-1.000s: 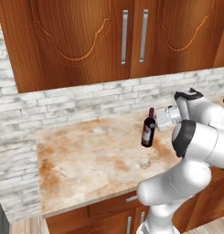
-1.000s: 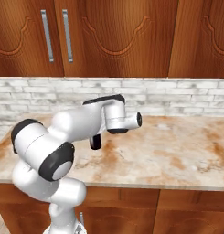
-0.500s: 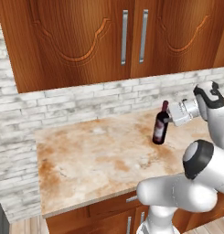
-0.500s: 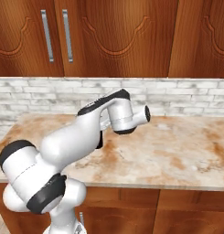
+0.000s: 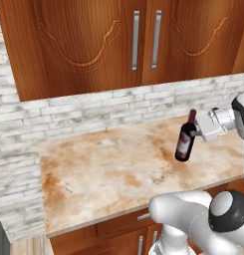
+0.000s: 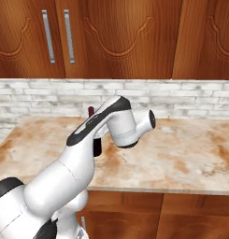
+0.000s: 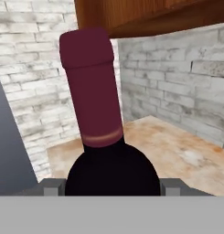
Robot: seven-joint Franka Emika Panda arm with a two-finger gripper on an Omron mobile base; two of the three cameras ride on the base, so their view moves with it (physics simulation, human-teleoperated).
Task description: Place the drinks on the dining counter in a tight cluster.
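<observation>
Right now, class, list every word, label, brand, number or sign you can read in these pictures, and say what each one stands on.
There is no text that can be read.
wine bottle: a pale label on its body, too small and blurred to read.
Neck of the same bottle: a thin gold band, no letters.
cabinet doors, brick wall, counter: no writing or signs.

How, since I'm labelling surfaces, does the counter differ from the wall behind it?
The counter is tan-and-rust marbled; the wall is whitish-grey brick. The counter lies flat; the wall stands upright. Both look like mottled stone.
</observation>
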